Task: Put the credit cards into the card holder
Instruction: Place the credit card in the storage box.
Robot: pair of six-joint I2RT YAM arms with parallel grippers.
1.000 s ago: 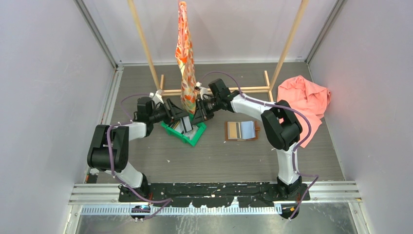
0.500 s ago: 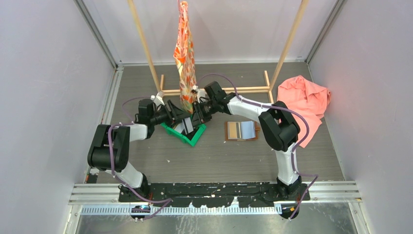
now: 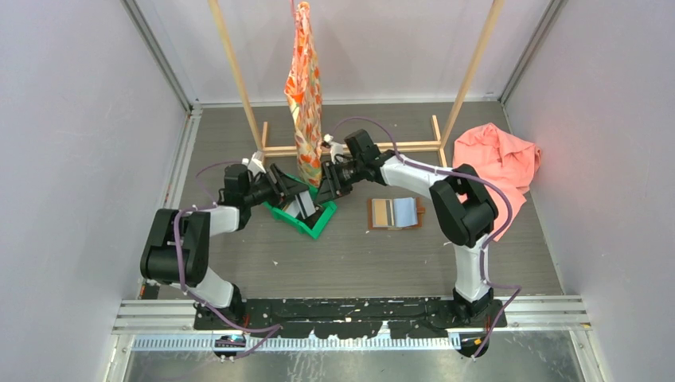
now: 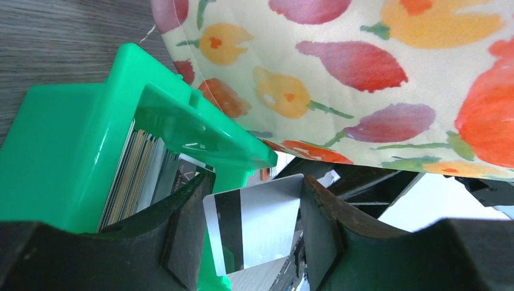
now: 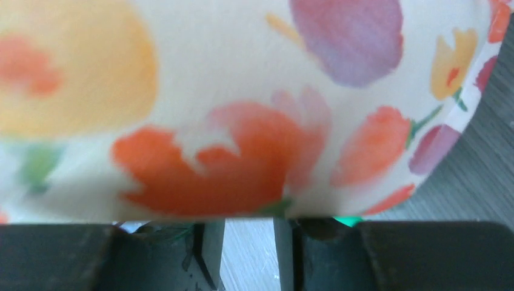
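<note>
Left gripper [image 4: 254, 188] is over the open end of the green bin [image 4: 66, 151], closed edge-to-edge on a silver card [image 4: 267, 224] with a black stripe. The card lies tilted between the fingers [image 4: 182, 242]. More credit cards [image 4: 136, 176] are stacked on edge inside the bin, packed against its wall.

Right gripper [image 5: 250, 242] is just across from the left one at the bin's far side, tucked under the hanging floral cloth [image 5: 242, 109], which fills most of the right wrist view. Its jaws are slightly apart with nothing visible between them, only grey surface [image 3: 358, 255] showing through.

Card holder [image 3: 396, 213] lies open and flat on the surface to the right of the bin, apart from both grippers, tan and light-blue pockets facing up. A coral cloth [image 3: 497, 163] is bunched at far right.
</note>
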